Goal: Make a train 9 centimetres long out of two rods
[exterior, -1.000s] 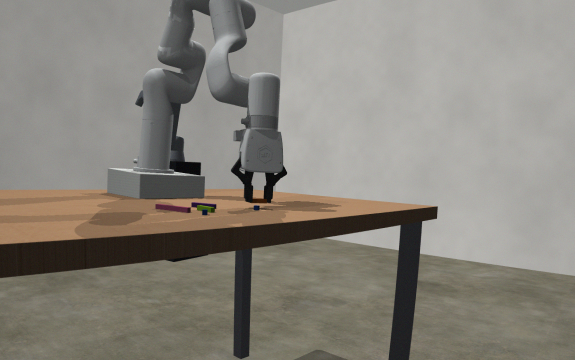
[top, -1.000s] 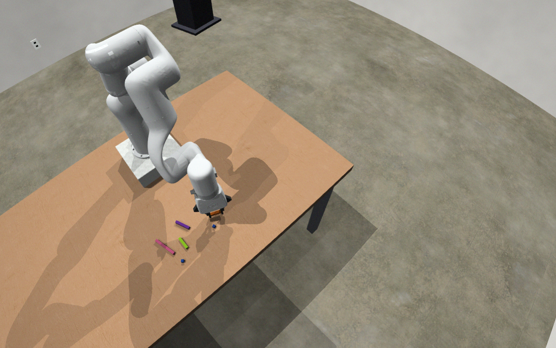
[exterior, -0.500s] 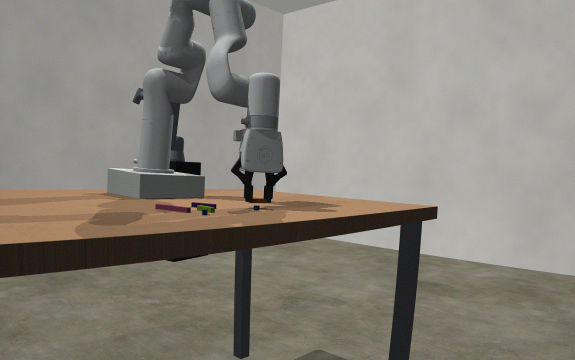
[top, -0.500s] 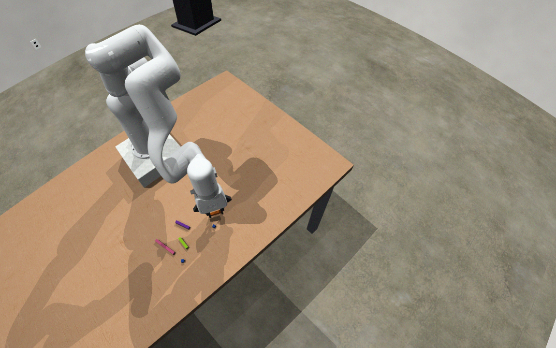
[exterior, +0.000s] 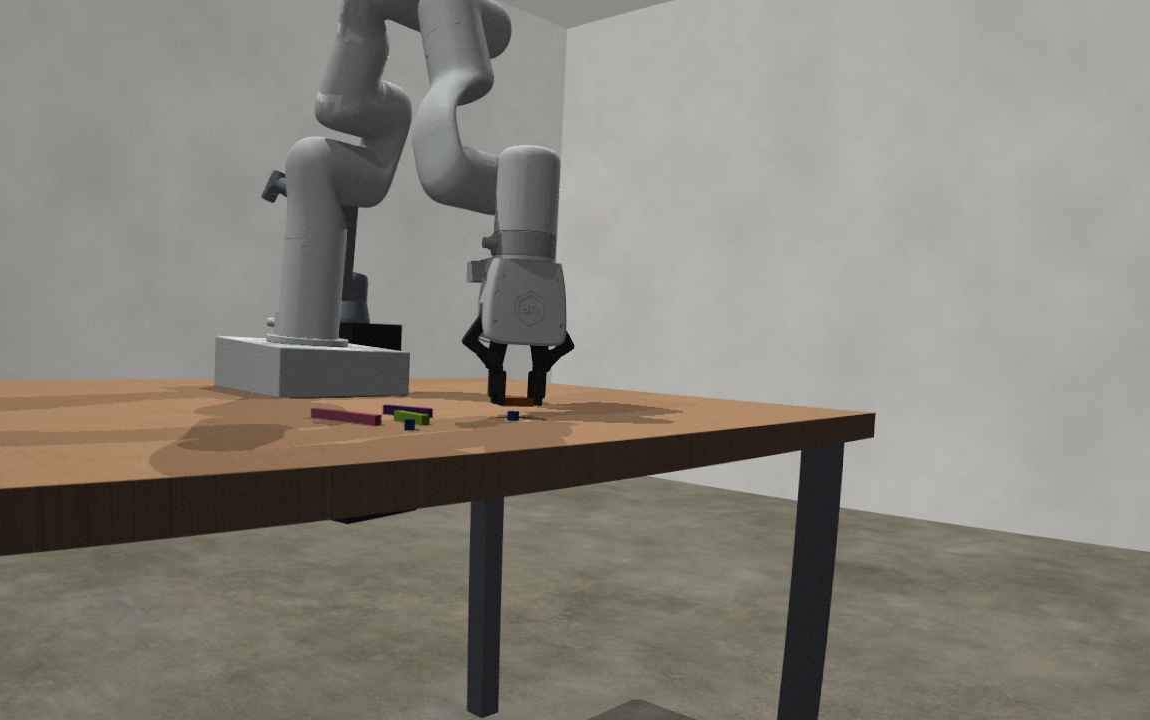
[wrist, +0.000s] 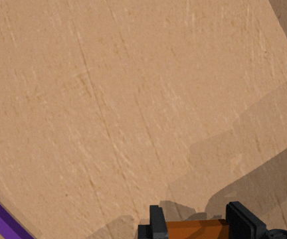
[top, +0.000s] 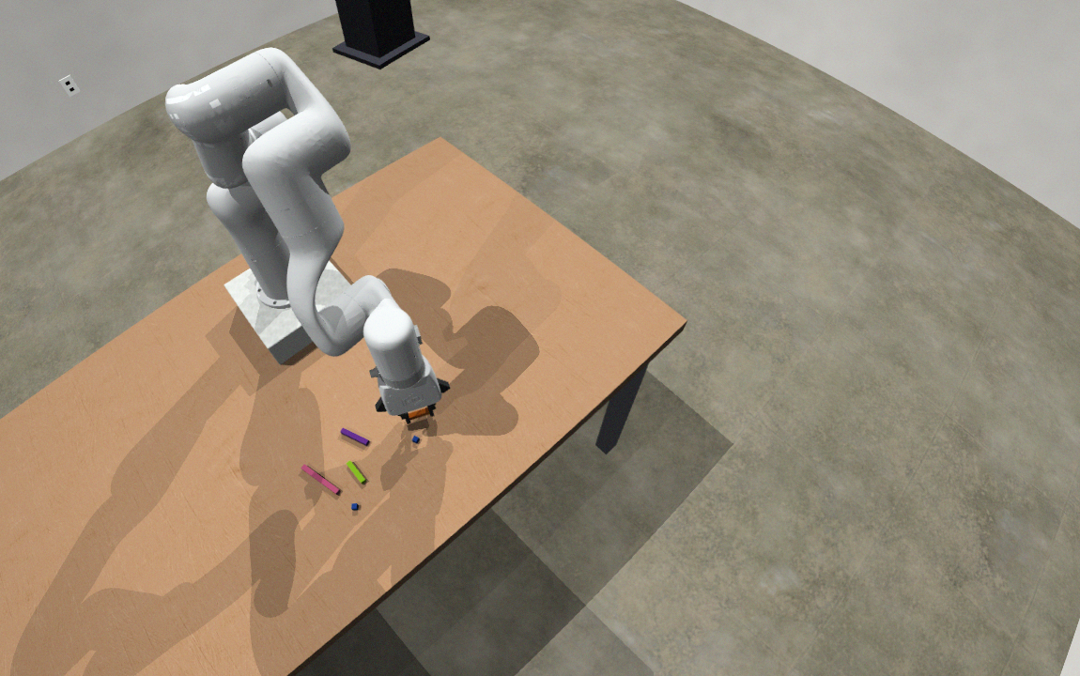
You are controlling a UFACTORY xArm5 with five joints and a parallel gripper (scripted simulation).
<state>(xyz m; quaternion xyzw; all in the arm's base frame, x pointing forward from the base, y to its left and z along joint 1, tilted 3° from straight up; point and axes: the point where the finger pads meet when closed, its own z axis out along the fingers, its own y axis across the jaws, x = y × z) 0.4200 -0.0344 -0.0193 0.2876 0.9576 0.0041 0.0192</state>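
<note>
My gripper [wrist: 193, 226] is shut on the orange rod [wrist: 198, 231], gripping it end to end. It holds the rod just above the table; both also show in the top and exterior views [top: 416, 413] [exterior: 516, 400]. The lime rod [top: 355, 471] lies flat to the front left; it also shows low in the side view [exterior: 412, 417]. A blue rod [top: 415, 438] sits right below the gripper, and it shows in the side view [exterior: 512, 415].
A purple rod [top: 354, 436] lies left of the gripper and shows in the wrist view [wrist: 4, 223]. A pink rod [top: 320, 479] lies left of the lime rod. A second blue rod [top: 354, 507] sits nearer the front edge. The robot base [top: 275, 311] stands behind.
</note>
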